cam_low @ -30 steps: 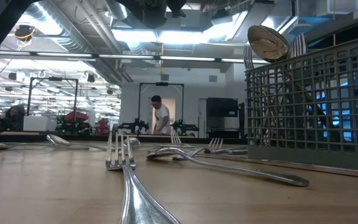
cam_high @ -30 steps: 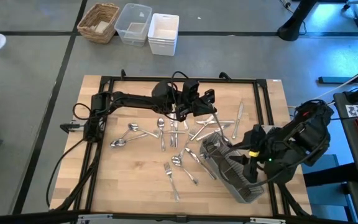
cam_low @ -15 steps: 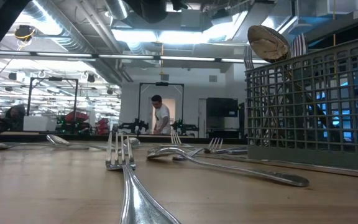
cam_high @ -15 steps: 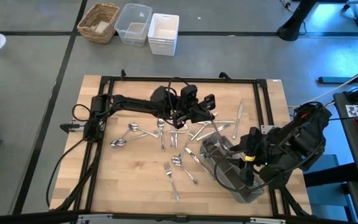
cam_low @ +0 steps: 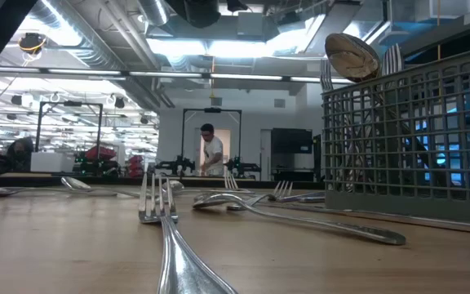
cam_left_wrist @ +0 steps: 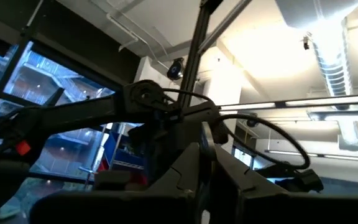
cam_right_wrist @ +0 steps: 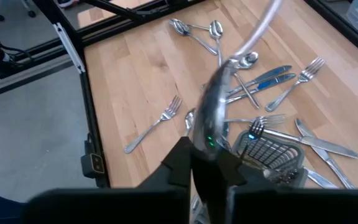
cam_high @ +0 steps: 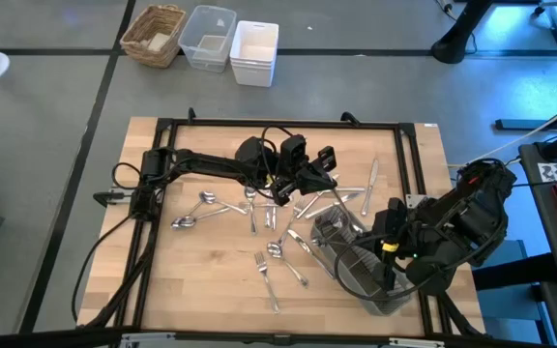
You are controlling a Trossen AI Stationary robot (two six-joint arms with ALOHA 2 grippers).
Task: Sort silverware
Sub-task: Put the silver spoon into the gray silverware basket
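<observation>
My right hand (cam_right_wrist: pixel 205 163) has just clamped onto a shiny silver spoon (cam_right_wrist: pixel 211 118) above the grey slatted caddy (cam_high: pixel 361 263), ready to drop in, while my left hand (cam_high: pixel 329 180), closed together, hovers over scattered silverware (cam_high: pixel 277 256) on the wooden surface (cam_high: pixel 201 271).

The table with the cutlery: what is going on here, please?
A two-armed robot is sorting silverware on a wooden table. The right pincer is shut on a shiny piece, seemingly a spoon, and hangs above the grey caddy at the table's right side. A few pieces already stand in the caddy. The left pincer reaches over the middle of the table, above the loose forks, spoons and knives that lie scattered there.
</observation>
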